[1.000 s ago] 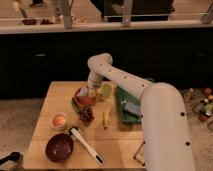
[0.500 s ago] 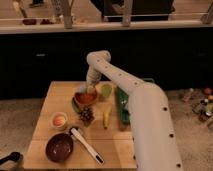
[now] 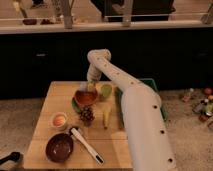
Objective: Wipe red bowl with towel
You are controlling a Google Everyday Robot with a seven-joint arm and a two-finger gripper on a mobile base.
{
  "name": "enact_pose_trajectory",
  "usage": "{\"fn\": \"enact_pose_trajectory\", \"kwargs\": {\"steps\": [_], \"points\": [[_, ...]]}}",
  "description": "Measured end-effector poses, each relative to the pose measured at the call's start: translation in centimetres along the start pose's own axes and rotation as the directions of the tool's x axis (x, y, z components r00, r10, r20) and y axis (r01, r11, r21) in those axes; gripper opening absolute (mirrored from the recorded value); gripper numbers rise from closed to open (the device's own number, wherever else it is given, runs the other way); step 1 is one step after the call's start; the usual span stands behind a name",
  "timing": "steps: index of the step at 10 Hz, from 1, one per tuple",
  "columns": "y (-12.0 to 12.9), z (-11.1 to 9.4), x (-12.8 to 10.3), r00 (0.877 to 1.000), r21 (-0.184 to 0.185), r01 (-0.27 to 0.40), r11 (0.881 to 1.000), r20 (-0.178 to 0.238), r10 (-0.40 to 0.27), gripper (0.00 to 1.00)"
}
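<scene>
The red bowl (image 3: 86,97), round and orange-red with a glossy inside, sits on the wooden table (image 3: 42,125) near its far middle. A dark green thing (image 3: 75,105) shows under its left rim. My gripper (image 3: 91,86) hangs at the end of the long white arm (image 3: 135,105), right over the bowl's far rim. A small pale yellowish thing shows at the gripper's tip; I cannot tell whether it is the towel. No towel shows plainly elsewhere.
A green cup (image 3: 106,90) stands right of the bowl. A banana (image 3: 107,116) and a dark bunch of grapes (image 3: 87,115) lie in front. A pale cup with orange inside (image 3: 59,120), a dark maroon bowl (image 3: 59,146), a long utensil (image 3: 86,145) and a green tray (image 3: 155,90) are also here.
The arm has stretched out further over the table. The gripper has stayed over the red bowl, shifting slightly toward its far rim.
</scene>
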Motion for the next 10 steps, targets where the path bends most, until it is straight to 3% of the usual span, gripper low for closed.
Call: {"fn": "enact_pose_trajectory", "kwargs": {"steps": [2, 5, 8, 10], "points": [[0.0, 0.0, 0.0, 1.000, -0.002, 0.006, 1.000, 0.007, -0.006, 0.00], [0.6, 1.4, -1.9, 0.999, -0.040, 0.049, 0.998, 0.008, -0.049, 0.00], [4.8, 2.8, -2.5, 0.997, -0.085, 0.081, 0.993, 0.004, -0.081, 0.00], [6.3, 2.8, -3.1, 0.996, -0.098, 0.094, 0.991, 0.002, -0.094, 0.00]]}}
